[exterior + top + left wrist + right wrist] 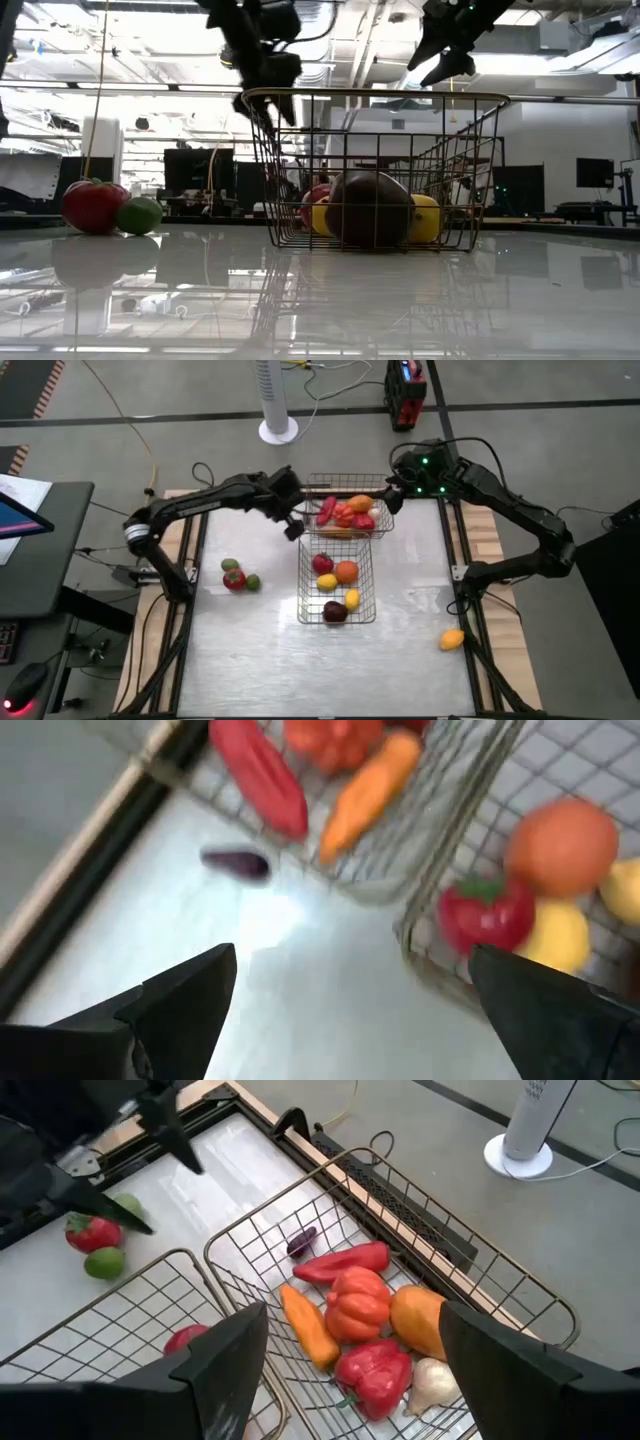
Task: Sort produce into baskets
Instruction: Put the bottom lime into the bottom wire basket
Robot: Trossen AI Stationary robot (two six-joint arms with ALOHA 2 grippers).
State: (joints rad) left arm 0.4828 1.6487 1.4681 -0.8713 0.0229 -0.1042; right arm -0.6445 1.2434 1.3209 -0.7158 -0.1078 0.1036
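near basket [380, 170]: fruit inside | left hand [292, 525]: released, beside far basket [385, 525] | right hand [392, 495]: released, seemingly above it

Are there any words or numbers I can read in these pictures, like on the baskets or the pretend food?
None can be read: the baskets and the produce carry no words or numbers.
The screen at the table's left edge and the papers beside it are too small to read.
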